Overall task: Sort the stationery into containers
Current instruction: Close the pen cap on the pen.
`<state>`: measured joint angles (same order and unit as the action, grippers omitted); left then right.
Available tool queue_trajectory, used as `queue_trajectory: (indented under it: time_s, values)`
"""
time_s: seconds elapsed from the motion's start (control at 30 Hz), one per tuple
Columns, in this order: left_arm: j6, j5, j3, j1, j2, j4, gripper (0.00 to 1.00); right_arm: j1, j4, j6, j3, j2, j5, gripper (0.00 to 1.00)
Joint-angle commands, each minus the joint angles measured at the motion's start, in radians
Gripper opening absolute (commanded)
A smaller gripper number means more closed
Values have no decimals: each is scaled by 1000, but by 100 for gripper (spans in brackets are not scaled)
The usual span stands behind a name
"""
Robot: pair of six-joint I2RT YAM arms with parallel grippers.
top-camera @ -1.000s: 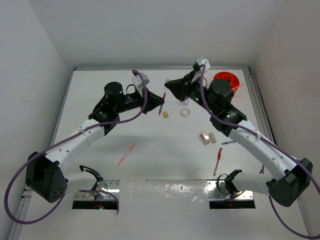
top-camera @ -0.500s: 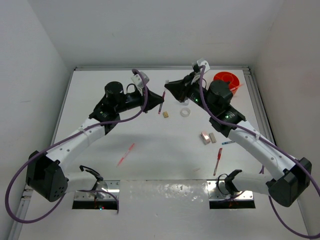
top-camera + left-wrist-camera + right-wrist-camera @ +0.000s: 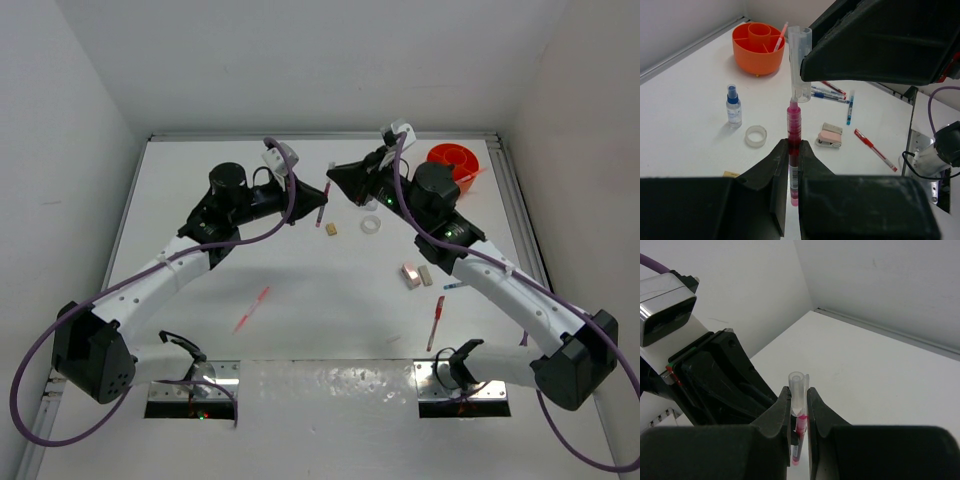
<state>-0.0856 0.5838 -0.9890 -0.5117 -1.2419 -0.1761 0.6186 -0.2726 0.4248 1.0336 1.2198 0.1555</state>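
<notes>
My left gripper (image 3: pixel 793 148) is shut on a pink pen (image 3: pixel 794 125) and holds it upright above the table. My right gripper (image 3: pixel 798 392) is shut on the pen's clear cap (image 3: pixel 798 385), which sits on the pen's upper tip (image 3: pixel 800 65). In the top view the two grippers meet at the pen (image 3: pixel 322 212), over the table's far middle. The round orange tub (image 3: pixel 453 160) stands at the far right with a pink pen leaning in it (image 3: pixel 780 37). It also shows in the left wrist view (image 3: pixel 758 47).
On the table lie a tape ring (image 3: pixel 371 225), a tan eraser (image 3: pixel 331 230), a blue-capped bottle (image 3: pixel 732 106), a small pink stapler (image 3: pixel 410 275), a white eraser (image 3: pixel 426 275), a red pen (image 3: pixel 436 322), a pink pen (image 3: pixel 252 309) and blue pens (image 3: pixel 850 107).
My right arm has shifted slightly to the left with the cap. The left arm and the pen have hardly moved.
</notes>
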Motion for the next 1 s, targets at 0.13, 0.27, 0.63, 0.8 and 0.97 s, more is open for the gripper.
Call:
queue_trajectory:
  time_s: [0.13, 0.27, 0.63, 0.8, 0.97]
  values:
    - [15, 4, -25, -8, 22, -31, 0, -2, -59, 5, -7, -12, -30, 0]
    - [9, 5, -22, -8, 24, -23, 0, -11, -59, 5, -13, -20, -34, 0]
    - [3, 4, -14, -10, 29, -11, 0, -17, -59, -4, -10, -26, -42, 0]
    - [0, 1, -11, -11, 32, -29, 0, -20, -60, 9, -7, -17, -25, 0]
    - [-3, -7, -5, -13, 25, -48, 0, -20, -100, 38, -27, -9, -24, 0]
